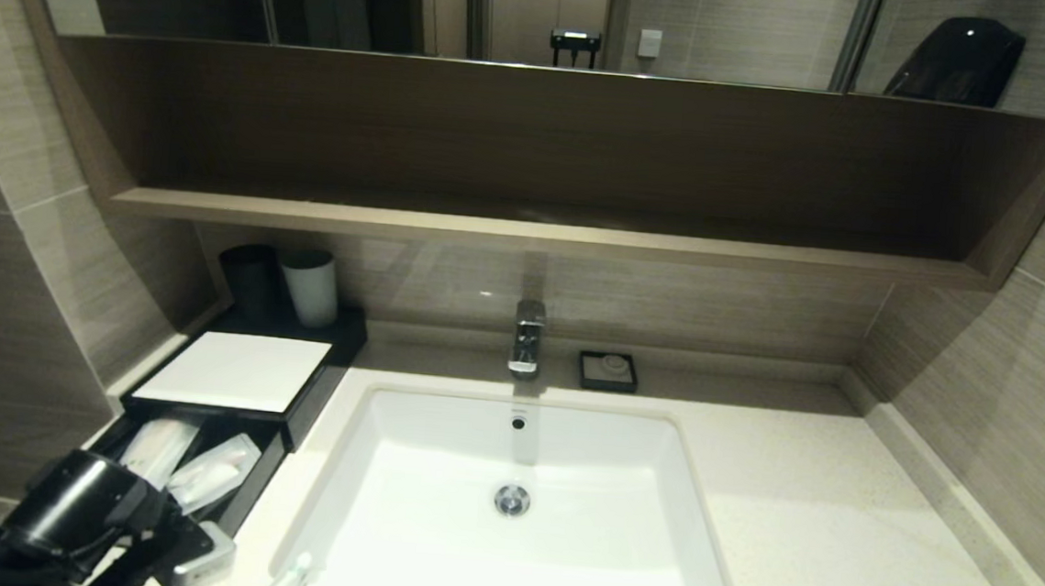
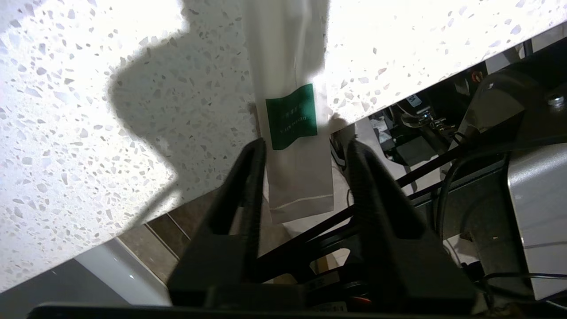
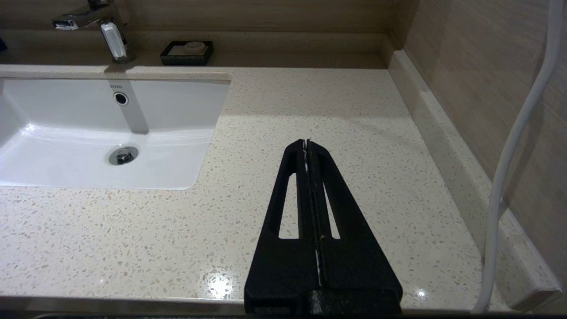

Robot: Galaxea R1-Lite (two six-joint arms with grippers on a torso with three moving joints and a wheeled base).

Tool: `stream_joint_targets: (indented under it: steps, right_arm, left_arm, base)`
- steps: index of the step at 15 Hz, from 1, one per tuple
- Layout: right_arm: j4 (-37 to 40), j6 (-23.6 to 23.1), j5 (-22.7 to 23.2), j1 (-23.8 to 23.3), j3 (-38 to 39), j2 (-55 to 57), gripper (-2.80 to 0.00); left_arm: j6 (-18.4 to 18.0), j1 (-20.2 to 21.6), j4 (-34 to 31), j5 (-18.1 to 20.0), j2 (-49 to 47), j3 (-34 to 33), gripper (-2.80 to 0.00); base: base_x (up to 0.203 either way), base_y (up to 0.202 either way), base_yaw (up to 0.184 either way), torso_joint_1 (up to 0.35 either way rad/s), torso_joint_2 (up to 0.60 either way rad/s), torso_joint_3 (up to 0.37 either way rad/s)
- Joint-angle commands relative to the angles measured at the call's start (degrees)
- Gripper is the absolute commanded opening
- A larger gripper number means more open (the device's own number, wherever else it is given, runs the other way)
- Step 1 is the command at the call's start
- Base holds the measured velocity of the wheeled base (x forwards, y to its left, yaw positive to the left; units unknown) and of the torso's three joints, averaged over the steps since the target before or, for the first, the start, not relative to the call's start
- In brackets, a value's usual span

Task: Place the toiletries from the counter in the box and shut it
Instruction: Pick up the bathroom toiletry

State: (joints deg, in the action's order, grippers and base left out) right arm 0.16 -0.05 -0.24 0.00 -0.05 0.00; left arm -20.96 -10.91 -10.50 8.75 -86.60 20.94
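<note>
A slim clear-wrapped packet with a green label (image 2: 292,115) lies on the speckled counter (image 2: 88,133), its end hanging over the front edge. My left gripper (image 2: 306,142) is open, one finger on each side of that overhanging end. In the head view the packet's pale tip (image 1: 286,584) shows at the counter's front edge, beside my left arm (image 1: 75,510). The black box (image 1: 232,369) stands at the back left, its drawer (image 1: 251,485) pulled out with two wrapped packets (image 1: 158,447) (image 1: 216,469) inside. My right gripper (image 3: 306,142) is shut and empty above the counter right of the sink.
The white sink (image 1: 433,526) is set into the counter's middle, with a tap (image 1: 527,337) and a small black soap dish (image 1: 608,371) behind it. A black cup (image 1: 249,279) and a white cup (image 1: 309,287) stand on the back part of the box. A wooden shelf (image 1: 536,231) overhangs the back.
</note>
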Motion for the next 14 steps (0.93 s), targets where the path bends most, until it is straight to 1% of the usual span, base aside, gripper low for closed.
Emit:
stream_joint_targets:
  steps: [1,3,4,9,11,14]
  right_arm:
    - [0.02,-0.04,-0.02,0.00,0.05,0.00,-2.80]
    - [0.02,-0.04,-0.02,0.00,0.05,0.00,-2.80]
    - [0.02,-0.04,-0.02,0.00,-0.02,0.00,-2.80]
    - [0.02,-0.04,-0.02,0.00,0.05,0.00,-2.80]
    - [0.02,-0.04,-0.02,0.00,0.05,-0.05,-2.80]
    - [0.02,-0.04,-0.02,0.00,0.03,0.00,-2.80]
  left_arm:
    - [-1.75,0.01,-0.14,0.04,0.12,-0.70,0.00]
    - [-3.80,0.10,-0.14,-0.06,-0.13,-1.59,0.00]
    - [-4.26,0.28,-0.14,-0.27,-0.48,-1.60,0.00]
    - [-4.42,0.19,0.65,-1.50,-2.29,-1.64,0.00]
    - [-4.53,0.19,0.65,-3.35,-2.75,-1.69,0.00]
    - [-4.53,0.19,0.74,-3.48,-3.50,-1.43,0.00]
  base:
    - [0.000,0.000,0.000,0.000,0.00,0.000]
    - [0.000,0.000,0.000,0.000,0.00,0.000]
    - [0.000,0.000,0.000,0.000,0.00,0.000]
    - [0.000,0.000,0.000,0.000,0.00,0.000]
    - [0.000,0.000,0.000,0.000,0.00,0.000]
    - [0.000,0.000,0.000,0.000,0.00,0.000]
